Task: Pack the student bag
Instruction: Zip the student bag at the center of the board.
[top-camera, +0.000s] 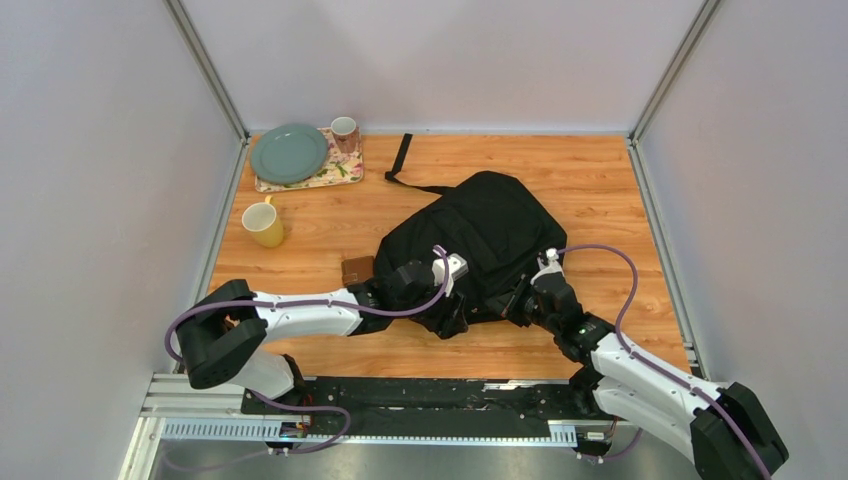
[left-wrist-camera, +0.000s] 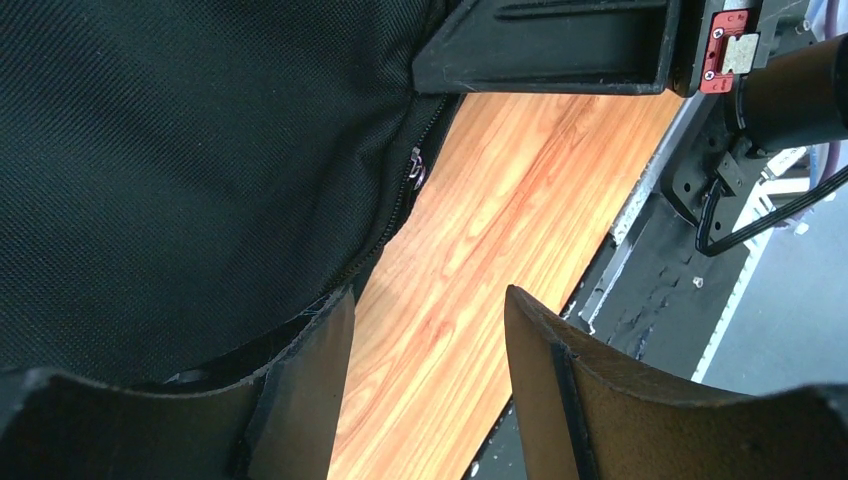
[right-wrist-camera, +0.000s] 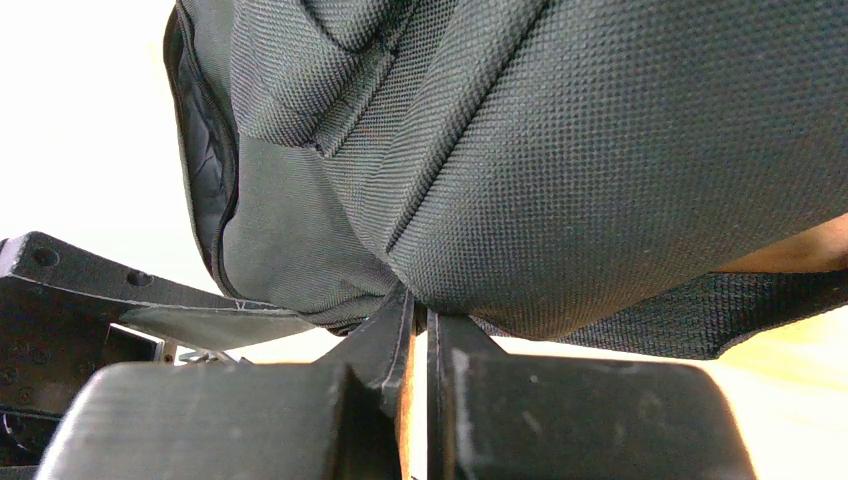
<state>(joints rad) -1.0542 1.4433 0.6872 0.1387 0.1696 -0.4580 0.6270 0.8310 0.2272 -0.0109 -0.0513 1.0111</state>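
1. The student bag (top-camera: 480, 240) lies in the middle of the worktop (top-camera: 600, 190), rounded end toward the arms. Both grippers are at its near edge, the left gripper (top-camera: 447, 312) at the left corner and the right gripper (top-camera: 527, 300) at the right.
2. A brown wallet (top-camera: 357, 268) lies just beside the bag's left side, next to the left arm. Well apart at the far left are a yellow mug (top-camera: 263, 224), a green plate (top-camera: 289, 153) on a floral tray (top-camera: 342, 172), and a small cup (top-camera: 344, 128). One strap (top-camera: 400, 160) trails toward the back.
3. The left gripper (left-wrist-camera: 425, 310) stands apart. One finger is against the bag's zipped edge, and bare worktop shows between the fingers.
4. The right gripper (right-wrist-camera: 420, 310) is together, with its tips touching the bag's fabric. I cannot tell whether a fold is pinched.
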